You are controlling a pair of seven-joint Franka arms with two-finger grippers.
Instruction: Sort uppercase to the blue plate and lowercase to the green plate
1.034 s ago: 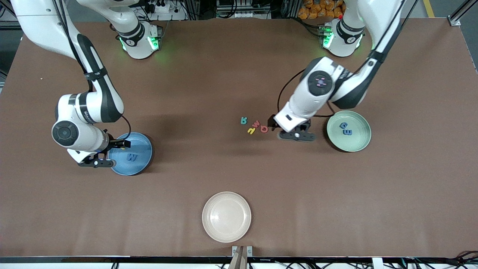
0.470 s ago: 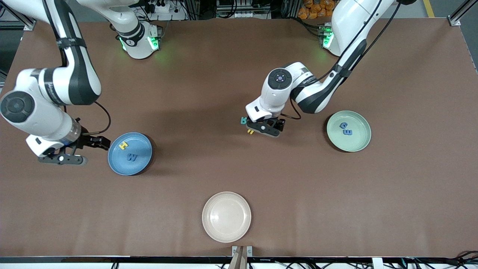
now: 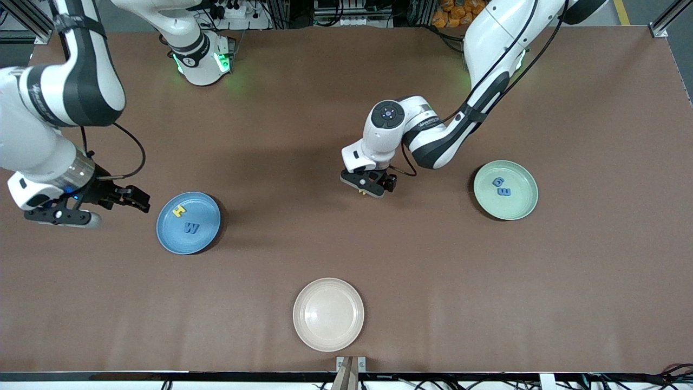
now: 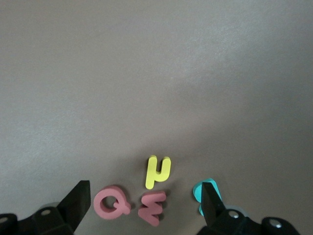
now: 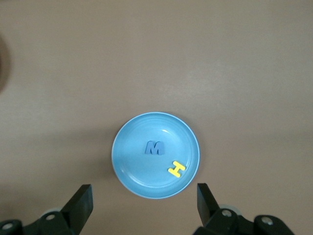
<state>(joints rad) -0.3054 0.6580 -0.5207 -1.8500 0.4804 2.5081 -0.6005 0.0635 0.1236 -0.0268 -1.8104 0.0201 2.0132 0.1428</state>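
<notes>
Both fingers of the left gripper [image 4: 144, 208] were spread wide apart and held nothing. It hung low over the small pile of letters in the middle of the table [image 3: 595, 298]. Between its fingers lay the red Q [image 4: 112, 202] and the red m [image 4: 152, 207], just beside each other, and the yellow h [image 4: 157, 171] lay close by the red m. One finger tip covered part of the teal B [image 4: 202, 190]; I could not tell if they were touching.

The right gripper [image 5: 144, 208] also had its fingers wide apart and empty. It was up in the air over bare table, beside the blue plate [image 3: 203, 241], toward the right arm's end.

The yellow H [image 3: 178, 210] and the blue M [image 3: 190, 228] lay in the blue plate, close together.

The green plate [image 3: 522, 208] sat toward the left arm's end, with the blue g [image 3: 497, 182] and the blue m [image 3: 504, 191] in it, just beside each other. A cream plate [image 3: 328, 338] lay nearer the front camera than the others.
</notes>
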